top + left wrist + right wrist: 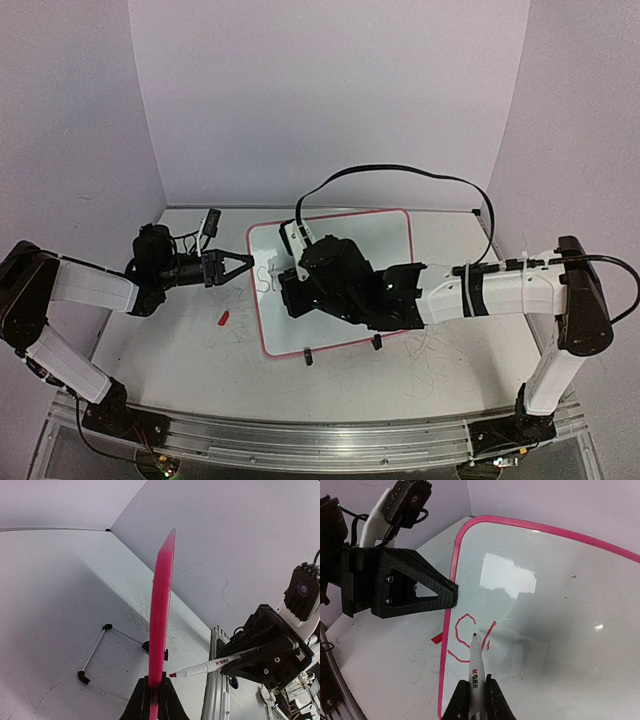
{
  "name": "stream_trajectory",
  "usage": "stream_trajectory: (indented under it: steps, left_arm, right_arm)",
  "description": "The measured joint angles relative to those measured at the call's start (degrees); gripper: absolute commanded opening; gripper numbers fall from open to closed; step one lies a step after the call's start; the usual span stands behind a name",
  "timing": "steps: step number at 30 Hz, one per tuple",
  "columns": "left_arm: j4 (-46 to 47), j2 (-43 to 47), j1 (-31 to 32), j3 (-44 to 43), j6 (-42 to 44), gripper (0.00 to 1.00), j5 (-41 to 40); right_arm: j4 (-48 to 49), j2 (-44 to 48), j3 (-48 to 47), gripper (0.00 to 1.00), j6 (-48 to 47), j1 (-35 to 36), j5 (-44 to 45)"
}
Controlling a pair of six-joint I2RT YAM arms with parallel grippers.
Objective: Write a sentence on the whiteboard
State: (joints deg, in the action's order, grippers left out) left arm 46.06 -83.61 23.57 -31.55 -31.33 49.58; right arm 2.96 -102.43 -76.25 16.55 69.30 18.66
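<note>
The whiteboard (385, 245), glossy white with a pink rim, lies tilted on the table. My left gripper (247, 262) is shut on its left edge. In the left wrist view the board (161, 605) runs edge-on up from between the jaws of the left gripper (154, 686). My right gripper (476, 684) is shut on a white marker (475, 666) with a red tip. The tip sits at the board's left part, by the sentence (470, 632): a red "S" and a slanted stroke. From above, the lettering shows just left of the right gripper (292, 290).
A small red cap (223, 319) lies on the table left of the board. Two black clip feet (308, 355) stick out at the board's near edge. A wire stand (95, 652) shows beside the board. An aluminium rail (320, 435) runs along the near table edge.
</note>
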Motion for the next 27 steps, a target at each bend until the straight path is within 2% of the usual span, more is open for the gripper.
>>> stream_trajectory:
  steps: [27]
  left_arm:
    - [-0.16, 0.04, 0.00, 0.00, 0.00, 0.00, -0.19]
  right_arm:
    - [-2.61, -1.75, -1.01, 0.00, 0.84, 0.19, 2.79]
